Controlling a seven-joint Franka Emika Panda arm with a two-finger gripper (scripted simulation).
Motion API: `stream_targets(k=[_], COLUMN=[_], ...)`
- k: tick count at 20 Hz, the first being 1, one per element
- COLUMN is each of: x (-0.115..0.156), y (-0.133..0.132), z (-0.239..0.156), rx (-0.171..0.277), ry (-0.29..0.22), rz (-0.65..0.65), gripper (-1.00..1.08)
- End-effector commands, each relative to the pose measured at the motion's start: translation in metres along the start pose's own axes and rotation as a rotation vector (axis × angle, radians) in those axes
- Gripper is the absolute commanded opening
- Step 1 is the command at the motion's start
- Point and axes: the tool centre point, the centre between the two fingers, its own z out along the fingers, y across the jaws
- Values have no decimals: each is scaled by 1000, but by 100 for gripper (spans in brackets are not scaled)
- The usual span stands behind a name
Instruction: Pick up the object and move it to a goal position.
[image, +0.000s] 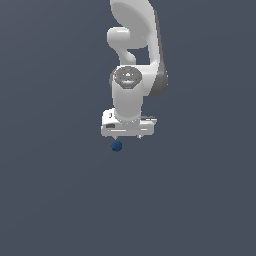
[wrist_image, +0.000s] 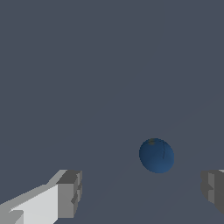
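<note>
**Open gripper poised over the blue ball**

In the wrist view the gripper is spread wide, its two grey fingertips far apart at opposite sides of the frame with nothing between them. Just beyond the fingertips lies the ball, small, dark blue and matte, nearer to one finger than the other and touching neither.

In the exterior view the ball sits just below the gripper, toward the exterior view's left of the hand's middle. Whether it rests on the plain grey ground is hard to judge, since that surface shows no shadow or edge. The white arm comes down from the top of the frame, its wrist pointing straight down over the hand.
</note>
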Motion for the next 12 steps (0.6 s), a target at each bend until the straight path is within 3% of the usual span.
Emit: stream_targets(k=[1,12], x=[0,12], y=[0,-13], z=[0,-21], rx=[0,8], ry=[0,46], rz=[0,-1], gripper=[100,100])
